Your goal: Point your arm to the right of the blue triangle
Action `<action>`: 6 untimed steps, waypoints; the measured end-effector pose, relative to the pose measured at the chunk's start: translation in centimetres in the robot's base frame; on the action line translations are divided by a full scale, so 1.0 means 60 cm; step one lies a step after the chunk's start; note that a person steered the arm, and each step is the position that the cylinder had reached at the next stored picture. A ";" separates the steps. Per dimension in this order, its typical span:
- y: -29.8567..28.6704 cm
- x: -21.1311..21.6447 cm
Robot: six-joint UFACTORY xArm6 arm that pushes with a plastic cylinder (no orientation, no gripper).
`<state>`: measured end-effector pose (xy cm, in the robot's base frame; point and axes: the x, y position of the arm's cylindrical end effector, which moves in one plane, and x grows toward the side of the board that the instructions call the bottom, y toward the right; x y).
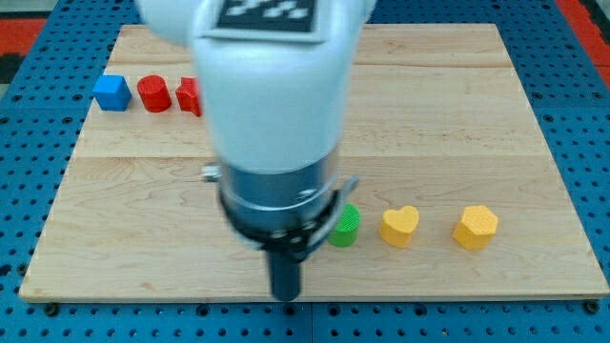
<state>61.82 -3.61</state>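
The rod had no hand to open or close, its tip (286, 295) sat just left of the green block (345, 227), and since no blue triangle showed, perhaps behind the arm (272, 124), any blind sweep risked knocking that block.

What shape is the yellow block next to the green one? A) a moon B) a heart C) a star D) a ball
B: the yellow heart has two rounded lobes on top and narrows to a point below, and it sits just to the view's right of the green block.
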 end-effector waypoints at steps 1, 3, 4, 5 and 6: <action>-0.177 -0.021; -0.207 -0.237; -0.069 -0.313; 0.001 -0.418; -0.031 -0.496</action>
